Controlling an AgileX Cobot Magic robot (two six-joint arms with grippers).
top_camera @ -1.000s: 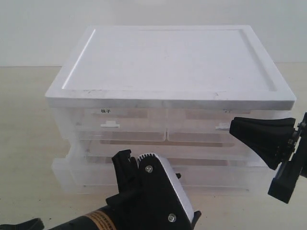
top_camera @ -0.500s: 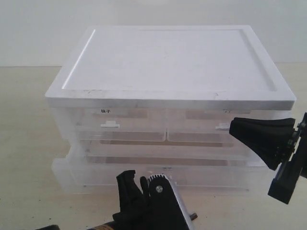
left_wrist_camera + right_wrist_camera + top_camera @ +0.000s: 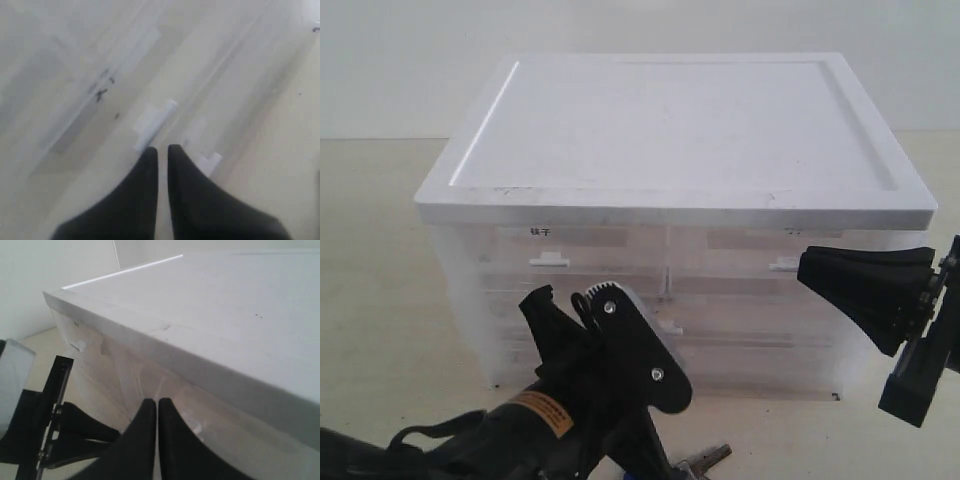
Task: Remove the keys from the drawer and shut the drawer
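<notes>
The translucent cabinet (image 3: 670, 300) has all its drawer fronts flush. The middle drawer (image 3: 760, 318) sits pushed in, with its white tab handle (image 3: 669, 328) showing beside my left gripper (image 3: 570, 305). That gripper is pressed close to the cabinet front, its fingers nearly touching and nothing between them. In the left wrist view the left gripper (image 3: 163, 148) ends just short of a white tab handle (image 3: 155, 124). The keys (image 3: 708, 460) lie on the table in front of the cabinet, partly hidden by the left arm. My right gripper (image 3: 804, 268) hangs shut at the cabinet's right front corner.
The cabinet's white lid (image 3: 680, 125) is flat with a raised rim. Two half-width drawers (image 3: 580, 262) fill the top tier. In the right wrist view the right gripper (image 3: 158, 402) hovers by the cabinet's corner (image 3: 165, 347), with the left arm (image 3: 50, 415) at the left.
The lower drawers that stuck out earlier now sit flush with the cabinet front. My left gripper moved down and in toward the front. The keys have come into view on the table.
</notes>
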